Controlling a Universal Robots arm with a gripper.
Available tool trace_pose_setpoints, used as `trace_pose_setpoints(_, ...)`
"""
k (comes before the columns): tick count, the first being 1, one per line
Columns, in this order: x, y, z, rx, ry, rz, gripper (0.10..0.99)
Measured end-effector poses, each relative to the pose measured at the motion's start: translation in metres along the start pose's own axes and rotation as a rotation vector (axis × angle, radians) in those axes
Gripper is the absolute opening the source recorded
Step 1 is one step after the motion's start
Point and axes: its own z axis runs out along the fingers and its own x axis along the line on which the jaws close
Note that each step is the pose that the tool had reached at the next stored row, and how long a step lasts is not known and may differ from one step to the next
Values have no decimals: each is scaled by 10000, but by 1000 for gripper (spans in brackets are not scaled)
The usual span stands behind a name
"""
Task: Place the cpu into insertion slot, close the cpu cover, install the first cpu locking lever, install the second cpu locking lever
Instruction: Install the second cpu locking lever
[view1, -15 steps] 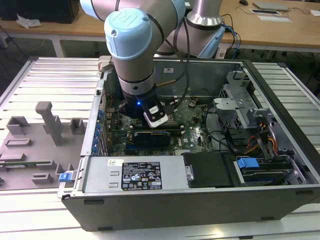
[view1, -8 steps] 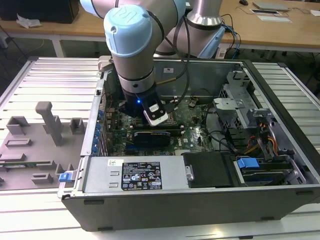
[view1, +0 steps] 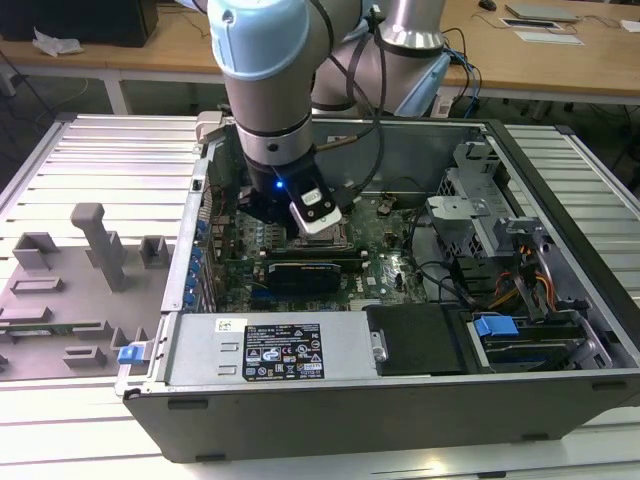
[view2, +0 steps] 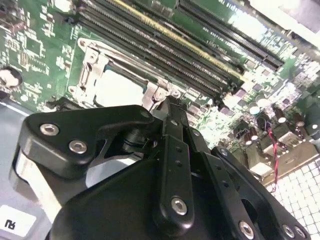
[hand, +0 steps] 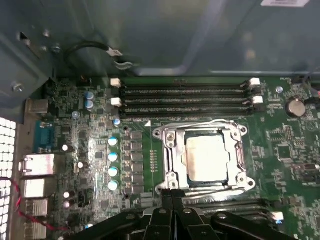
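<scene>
The cpu (hand: 207, 157) lies flat in the socket, its pale metal face showing through the window of the cpu cover (hand: 172, 150). That silver frame is down over the chip. A thin wire lever (hand: 200, 123) runs along the socket edge beside the memory slots. My gripper (hand: 170, 194) is shut with nothing visibly between its fingers, and its tips sit at the opposite edge of the socket. In the second wrist view the gripper (view2: 162, 102) touches a silver lever end (view2: 159, 93) next to the cpu (view2: 117, 90). In the exterior view my arm (view1: 270, 150) reaches down into the open computer case.
Memory slots (hand: 185, 97) run along one side of the socket, and a coin cell (hand: 296, 106) sits nearby. A black card (view1: 300, 272) stands in front of the socket, then the power supply (view1: 270, 350). Drive cages (view1: 480, 215) fill the exterior view's right, and grey fixtures (view1: 100, 245) stand outside the case.
</scene>
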Motion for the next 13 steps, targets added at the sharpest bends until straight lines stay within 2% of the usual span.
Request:
trace_pose_setpoints(6,-156,6,17,293,-5,124,106)
trace_pose_setpoints(7,-178,11,20,317,-7,138,106)
trace_pose_setpoints(10,-280,110,52,364,-20,186,106)
trace_pose_setpoints(13,-321,214,78,406,-27,207,106)
